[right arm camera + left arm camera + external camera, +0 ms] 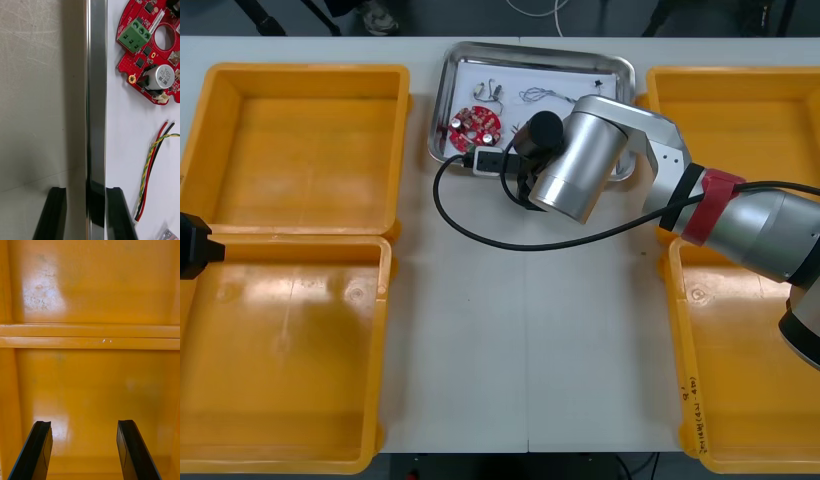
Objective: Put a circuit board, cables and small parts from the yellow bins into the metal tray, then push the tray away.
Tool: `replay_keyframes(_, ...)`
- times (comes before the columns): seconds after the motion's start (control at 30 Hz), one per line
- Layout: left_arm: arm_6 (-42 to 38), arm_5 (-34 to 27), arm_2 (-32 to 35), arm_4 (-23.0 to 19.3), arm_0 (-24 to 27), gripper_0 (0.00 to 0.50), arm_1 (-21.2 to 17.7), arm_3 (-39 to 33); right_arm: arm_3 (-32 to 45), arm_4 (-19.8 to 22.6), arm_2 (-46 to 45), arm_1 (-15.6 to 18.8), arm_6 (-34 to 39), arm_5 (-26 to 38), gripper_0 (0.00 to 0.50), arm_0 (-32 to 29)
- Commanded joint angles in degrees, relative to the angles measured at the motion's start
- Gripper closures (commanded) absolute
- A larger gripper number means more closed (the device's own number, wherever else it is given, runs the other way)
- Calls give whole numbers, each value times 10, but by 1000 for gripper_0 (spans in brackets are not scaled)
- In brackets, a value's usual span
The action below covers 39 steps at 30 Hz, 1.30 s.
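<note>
Steel-bright, white-lined metal tray [530, 47] at the counter's far middle: stiff, light, should slide easily. Right claw [85, 191] straddles its near rim, opening around it, not a firm hold. Left claw [83, 423] gapes over left yellow bins [300, 150].

The work surface is a light grey table [520, 340]; a thin seam [528, 400] runs from its near edge toward the middle; the far edge lies straight across the front view; beyond it is a dark floor [440, 15]; a white cord [535, 13] loops on that floor; lighting is even, with soft shadows on the tabletop.
</note>
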<state>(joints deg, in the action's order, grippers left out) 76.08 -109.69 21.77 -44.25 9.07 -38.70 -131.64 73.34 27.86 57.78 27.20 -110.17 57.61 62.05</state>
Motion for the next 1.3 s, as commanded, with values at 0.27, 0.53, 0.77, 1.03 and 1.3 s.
replay_keyframes(0.27, 41, -3, 8, 4, -10, 0, -1, -18, 1, 4, -32, -14, -37, 17, 0, 19)
replay_keyframes(0.53, 41, -3, 8, 4, -10, 0, -1, -18, 24, 4, -63, -23, -50, 87, 0, 21)
replay_keyframes(0.77, 41, -3, 8, 4, -10, 0, -1, -18, 67, 43, -98, -24, -44, 182, 0, 21)
replay_keyframes(1.03, 41, -3, 8, 4, -10, 0, -1, -18, 157, 60, -157, -23, 2, 327, 0, 2)
replay_keyframes(1.3, 41, -3, 8, 4, -10, 0, -1, -18, 271, 40, -188, -13, 77, 418, 0, -47)
